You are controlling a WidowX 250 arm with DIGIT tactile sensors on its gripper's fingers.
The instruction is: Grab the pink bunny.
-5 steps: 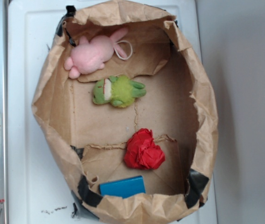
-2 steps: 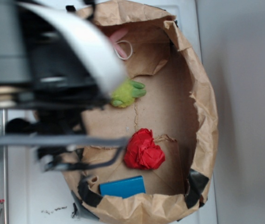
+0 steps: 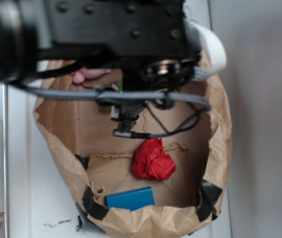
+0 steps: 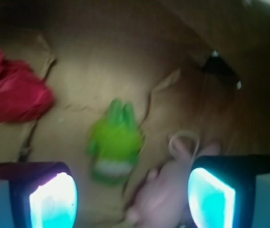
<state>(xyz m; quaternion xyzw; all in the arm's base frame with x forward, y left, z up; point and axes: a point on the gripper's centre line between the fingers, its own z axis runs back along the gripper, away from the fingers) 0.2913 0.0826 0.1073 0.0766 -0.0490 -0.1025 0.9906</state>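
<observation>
Now that our arm has swung in over the bag, our open end effector (image 4: 132,199) hangs above the pink bunny (image 4: 166,197), ready to drop.

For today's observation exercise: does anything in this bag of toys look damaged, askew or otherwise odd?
The brown paper bag looks worn: its rim is crumpled and patched with black tape, and the floor shows a tear. The red wad is crumpled. The green plush and pink bunny lie loose, undamaged as far as the blurred wrist view shows.
</observation>
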